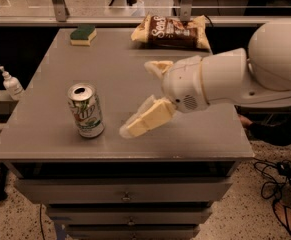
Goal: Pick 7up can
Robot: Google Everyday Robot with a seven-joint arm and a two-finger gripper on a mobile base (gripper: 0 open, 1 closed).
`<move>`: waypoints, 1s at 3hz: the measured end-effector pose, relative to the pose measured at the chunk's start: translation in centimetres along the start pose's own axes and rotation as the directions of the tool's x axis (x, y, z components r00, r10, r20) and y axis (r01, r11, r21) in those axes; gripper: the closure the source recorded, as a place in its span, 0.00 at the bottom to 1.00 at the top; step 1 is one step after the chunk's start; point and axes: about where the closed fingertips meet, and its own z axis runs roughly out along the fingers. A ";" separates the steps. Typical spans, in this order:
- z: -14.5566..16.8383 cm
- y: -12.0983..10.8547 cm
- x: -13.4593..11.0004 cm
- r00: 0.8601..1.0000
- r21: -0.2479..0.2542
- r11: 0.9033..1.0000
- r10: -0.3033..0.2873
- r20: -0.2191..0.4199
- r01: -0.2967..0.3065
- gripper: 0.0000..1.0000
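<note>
The 7up can (86, 110) stands upright on the grey table (205, 134), near its front left. It is silver-white with a green lower band and an opened silver top. My gripper (136, 98) hangs over the table's middle, a short way to the right of the can and apart from it. It is open and empty: one cream finger (146, 120) points down-left toward the can and the other finger (157, 66) sits higher and farther back. The white arm (225, 79) reaches in from the right.
A brown chip bag (171, 32) lies at the table's back edge and a green-yellow sponge (83, 34) at the back left. A soap pump bottle (10, 82) stands on a ledge left of the table. Drawers (125, 196) are below the front edge; cables (280, 171) lie on the floor at right.
</note>
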 end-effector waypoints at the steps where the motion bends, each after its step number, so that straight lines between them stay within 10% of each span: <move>1: 4.4 0.9 -0.6 0.998 -0.037 0.999 -0.012 0.060 0.014 0.00; 3: 10.7 2.2 -2.7 0.988 -0.103 0.995 0.008 0.152 0.007 0.19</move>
